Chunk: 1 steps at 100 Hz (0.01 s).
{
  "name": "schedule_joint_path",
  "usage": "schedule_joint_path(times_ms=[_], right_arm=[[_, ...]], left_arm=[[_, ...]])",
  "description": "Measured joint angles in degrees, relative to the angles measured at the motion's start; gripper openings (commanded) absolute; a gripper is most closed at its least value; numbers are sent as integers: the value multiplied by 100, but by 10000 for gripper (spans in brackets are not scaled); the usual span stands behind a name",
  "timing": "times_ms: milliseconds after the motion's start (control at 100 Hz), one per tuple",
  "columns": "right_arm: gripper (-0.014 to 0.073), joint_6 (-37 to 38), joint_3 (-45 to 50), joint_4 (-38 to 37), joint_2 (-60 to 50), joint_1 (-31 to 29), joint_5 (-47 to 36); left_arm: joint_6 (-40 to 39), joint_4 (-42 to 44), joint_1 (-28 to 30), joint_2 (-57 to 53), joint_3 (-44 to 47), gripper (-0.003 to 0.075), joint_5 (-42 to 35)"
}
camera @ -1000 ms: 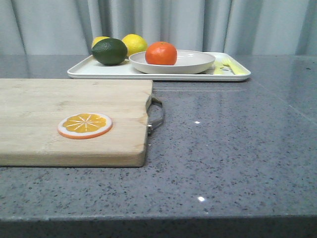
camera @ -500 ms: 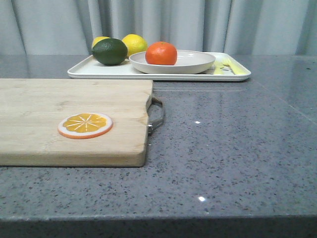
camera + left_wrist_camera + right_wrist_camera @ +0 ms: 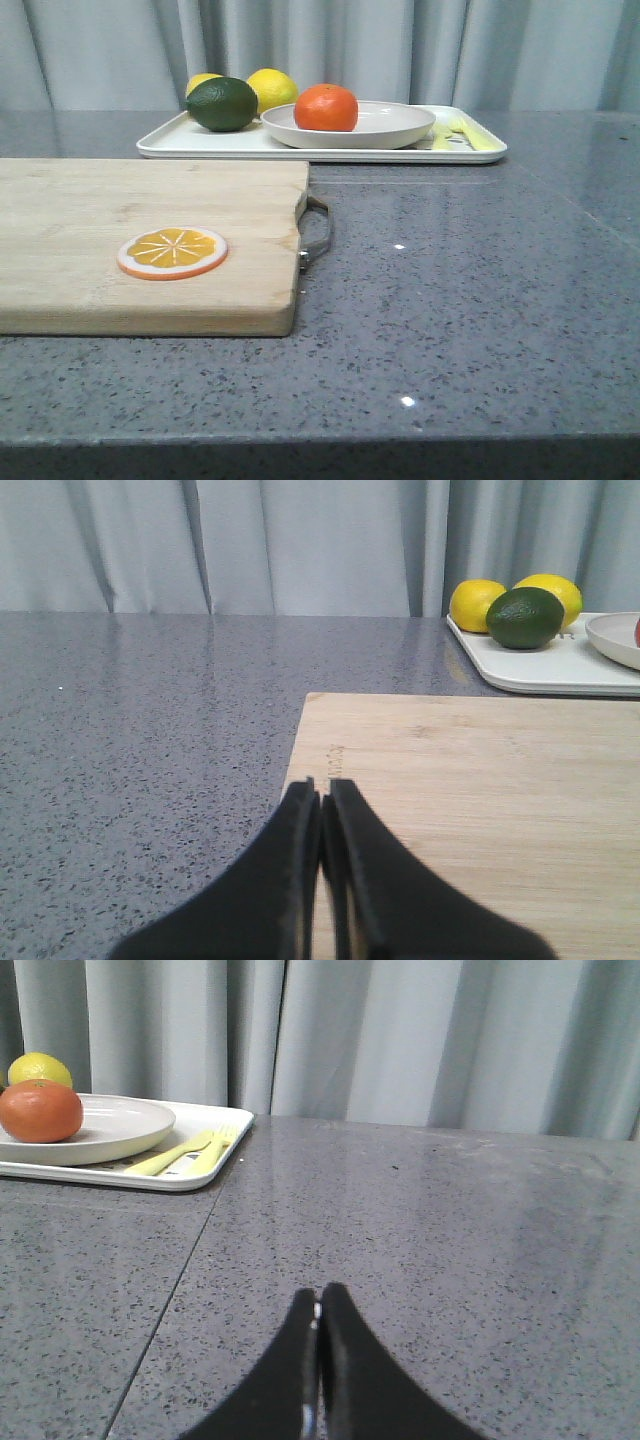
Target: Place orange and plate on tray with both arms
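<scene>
The orange (image 3: 325,107) sits in the off-white plate (image 3: 390,128), and the plate rests on the white tray (image 3: 190,146) at the back of the table. Orange (image 3: 40,1111), plate (image 3: 115,1125) and tray (image 3: 215,1165) also show in the right wrist view; the plate's edge (image 3: 615,640) and the tray (image 3: 560,670) show in the left wrist view. Neither gripper shows in the front view. My left gripper (image 3: 322,785) is shut and empty, low over the wooden cutting board's near corner. My right gripper (image 3: 319,1293) is shut and empty over bare grey table, well short of the tray.
A wooden cutting board (image 3: 120,210) with a metal handle (image 3: 318,228) lies front left, a flat orange slice disc (image 3: 171,252) on it. Two yellow lemons (image 3: 272,88) and a dark green lime (image 3: 221,104) sit on the tray's left part. A yellow fork (image 3: 185,1152) lies at its right end. Grey curtains hang behind.
</scene>
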Motion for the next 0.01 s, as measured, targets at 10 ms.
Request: schedule_joint_path(times_ms=[10], right_arm=[[-66, 0, 0, 0, 0, 0, 0]], left_arm=[[0, 0, 0, 0, 0, -20, 0]])
